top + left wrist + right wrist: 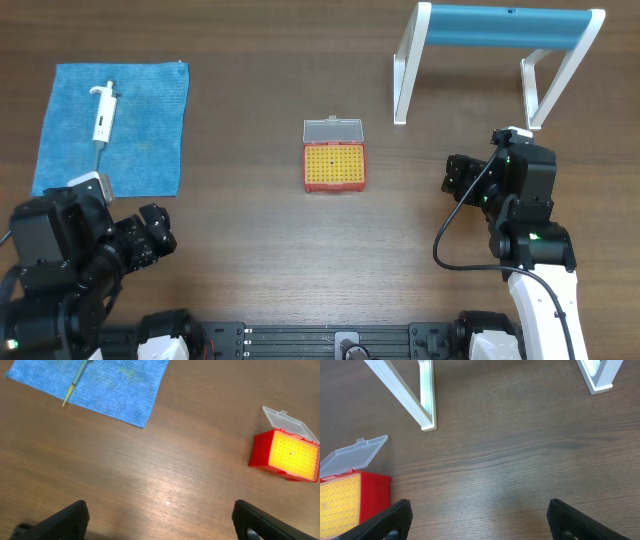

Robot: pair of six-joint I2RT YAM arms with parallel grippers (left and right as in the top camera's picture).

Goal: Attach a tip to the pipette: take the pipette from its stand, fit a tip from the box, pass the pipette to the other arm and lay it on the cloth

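Already the pipette [103, 112] lies on the cloth [150, 120], tip toward the nearer left fingers [60, 521], spread apart; right fingers [580, 520] apart too.

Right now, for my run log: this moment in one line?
pipette on cloth, tip fitted; tip box open; left gripper open; right gripper open

the brown table top [250, 260] looks like wood, fine-grained and smooth, with a soft sheen. at the upper left of the frame, the blue rectangular cloth [150, 130] is matt, finely woven fabric. the white pipette [103, 112] on it looks like smooth plastic. at the centre, the red tip box [335, 168] is glossy plastic, its hinged lid [333, 130] clear plastic. at the upper right, the stand [500, 25] has smooth white legs and a satin blue bar.
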